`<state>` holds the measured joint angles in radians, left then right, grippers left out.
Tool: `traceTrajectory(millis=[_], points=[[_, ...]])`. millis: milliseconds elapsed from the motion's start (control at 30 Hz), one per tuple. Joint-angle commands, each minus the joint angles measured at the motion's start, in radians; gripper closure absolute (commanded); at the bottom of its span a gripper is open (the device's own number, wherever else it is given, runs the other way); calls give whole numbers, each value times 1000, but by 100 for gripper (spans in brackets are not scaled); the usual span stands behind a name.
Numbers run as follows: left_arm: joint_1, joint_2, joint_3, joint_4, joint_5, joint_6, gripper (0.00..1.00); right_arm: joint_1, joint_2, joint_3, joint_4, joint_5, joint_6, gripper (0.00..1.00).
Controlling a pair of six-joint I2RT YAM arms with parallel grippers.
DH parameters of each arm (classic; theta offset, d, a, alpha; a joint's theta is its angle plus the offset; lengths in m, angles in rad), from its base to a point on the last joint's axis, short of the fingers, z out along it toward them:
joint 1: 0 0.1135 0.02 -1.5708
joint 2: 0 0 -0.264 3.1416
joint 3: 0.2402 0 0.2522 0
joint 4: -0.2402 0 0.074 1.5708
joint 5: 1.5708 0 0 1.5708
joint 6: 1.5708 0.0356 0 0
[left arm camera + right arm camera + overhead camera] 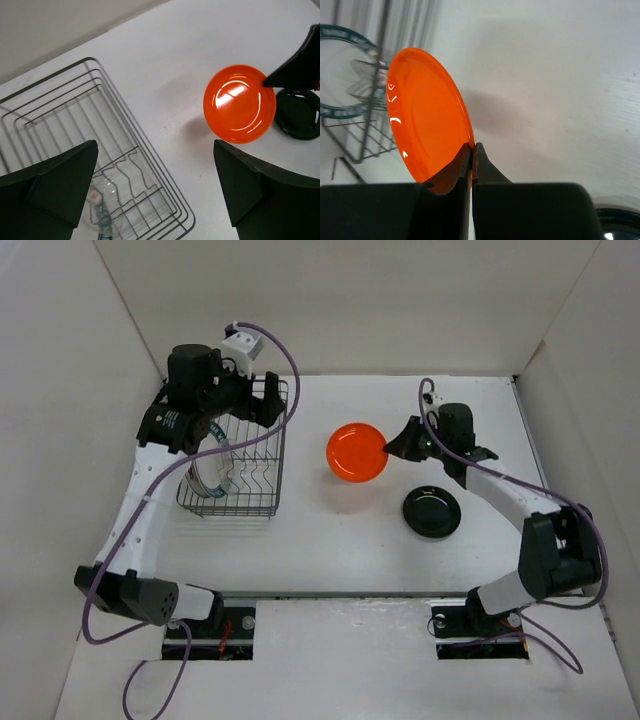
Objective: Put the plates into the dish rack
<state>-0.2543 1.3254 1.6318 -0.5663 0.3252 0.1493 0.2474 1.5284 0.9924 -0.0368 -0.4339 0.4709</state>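
Observation:
My right gripper (pixel 390 448) is shut on the rim of the glossy orange plate (pixel 358 452), which hangs tilted above the table middle, right of the dish rack (pixel 238 455). In the right wrist view the fingertips (pixel 470 150) pinch the orange plate's (pixel 427 115) lower edge. The black plate (pixel 432 512) lies flat on the table beside that arm. The black wire rack holds a green-rimmed plate (pixel 205 475) and a clear plate (pixel 100 200) upright. My left gripper (pixel 157 190) hovers open over the rack's (pixel 159 172) right side, empty.
White walls enclose the table on the left, back and right. The left arm reaches along the left wall up to the rack's far end. The orange plate (pixel 240 104) and black plate (pixel 300 115) show at the right of the left wrist view.

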Motion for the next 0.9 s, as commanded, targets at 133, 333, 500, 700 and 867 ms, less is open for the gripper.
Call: traceTrajectory(millis=[133,333,500,700,867], points=[[-25,136,20,74,287,15,0,47,-209,12,236,-74,52,100],[-56,214,43,74,426,4,0,81,-267,34,236,-31,20,100],[-65,239,63,48,509,4,0,92,-267,43,236,-31,11,100],[-65,258,53,39,534,13,9,111,-278,61,245,4,11,100],[-65,258,16,48,522,22,27,121,-292,72,278,-20,11,100]])
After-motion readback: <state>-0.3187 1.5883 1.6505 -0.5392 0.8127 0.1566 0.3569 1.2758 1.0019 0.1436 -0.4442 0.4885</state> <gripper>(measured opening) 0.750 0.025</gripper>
